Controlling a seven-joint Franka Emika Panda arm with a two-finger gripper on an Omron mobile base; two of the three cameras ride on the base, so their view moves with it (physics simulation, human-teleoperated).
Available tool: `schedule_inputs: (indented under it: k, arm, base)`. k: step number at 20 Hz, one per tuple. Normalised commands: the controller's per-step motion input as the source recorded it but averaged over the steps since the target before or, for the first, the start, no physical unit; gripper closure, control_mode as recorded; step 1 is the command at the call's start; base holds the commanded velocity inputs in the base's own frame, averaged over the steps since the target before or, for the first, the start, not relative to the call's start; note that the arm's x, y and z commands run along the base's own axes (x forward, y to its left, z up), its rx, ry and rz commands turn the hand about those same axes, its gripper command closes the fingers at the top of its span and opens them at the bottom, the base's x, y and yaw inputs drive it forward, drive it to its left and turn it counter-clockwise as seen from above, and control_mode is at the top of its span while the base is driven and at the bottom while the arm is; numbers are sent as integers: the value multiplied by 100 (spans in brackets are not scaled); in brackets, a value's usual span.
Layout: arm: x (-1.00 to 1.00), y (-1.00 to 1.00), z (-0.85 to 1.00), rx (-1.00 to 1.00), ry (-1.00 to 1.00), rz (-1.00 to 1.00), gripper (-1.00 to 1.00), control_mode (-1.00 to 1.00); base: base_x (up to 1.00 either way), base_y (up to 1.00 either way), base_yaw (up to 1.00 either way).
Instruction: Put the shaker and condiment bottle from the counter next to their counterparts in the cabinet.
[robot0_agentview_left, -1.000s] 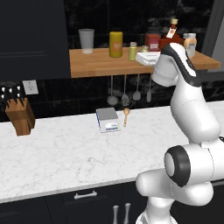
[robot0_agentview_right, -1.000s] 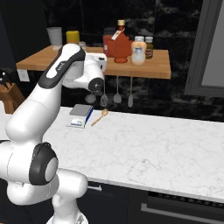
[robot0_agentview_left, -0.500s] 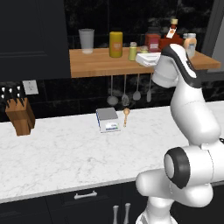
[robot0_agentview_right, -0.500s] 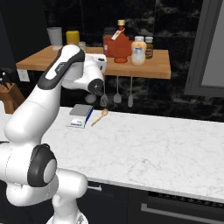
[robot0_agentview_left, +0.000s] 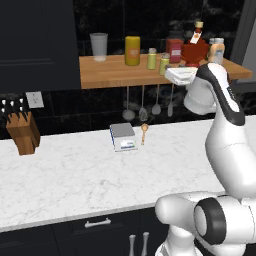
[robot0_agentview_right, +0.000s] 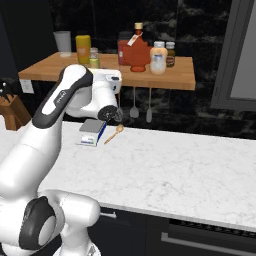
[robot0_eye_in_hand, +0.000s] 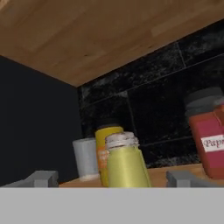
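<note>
Noted at the front lip of the cabinet (robot0_agentview_left: 110, 75): gripper (robot0_eye_in_hand: 112, 177), fingertips (robot0_eye_in_hand: 41, 178) spread wide, clamped on nothing. Found the shaker (robot0_agentview_left: 164, 64) upright on the plank, just beside the lime-green shaker (robot0_agentview_left: 152, 58), so grouped with its like, as the task asks. Cannot tell whether the two touch. Found the condiment bottle (robot0_agentview_left: 195, 49) upright farther along the same plank, close against the red jar (robot0_agentview_left: 174, 49), with a peach-coloured bottle (robot0_agentview_left: 216, 50) on its other side. Behind the shakers: yellow canister (robot0_agentview_left: 132, 50), grey cup (robot0_agentview_left: 98, 46). Down on the counter (robot0_agentview_left: 75, 180): scale (robot0_agentview_left: 122, 137), wooden spoon (robot0_agentview_left: 144, 133), knife block (robot0_agentview_left: 22, 136). Judged: both placements made, release done. Next, likely a straight pull-back off the shelf. Risk of clipping the shaker, which stands near the tips and looks light enough to topple.
</note>
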Motion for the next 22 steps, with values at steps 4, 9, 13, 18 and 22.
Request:
schedule_inputs:
  k: [4,9,13,18,22]
  arm:
    - [-100,-41,6,14,-6,0,-100,-100]
    - [-100,-38,5,15,-7,0,-100,-100]
    - [-100,-35,0,13,-5,0,-100,-100]
    - [-100,-30,1,15,-4,0,-100,-100]
    - [-100,-23,0,14,-7,0,-100,-100]
  base:
    - [0,0,0]
    - [0,0,0]
    - [0,0,0]
    - [0,0,0]
    - [0,0,0]
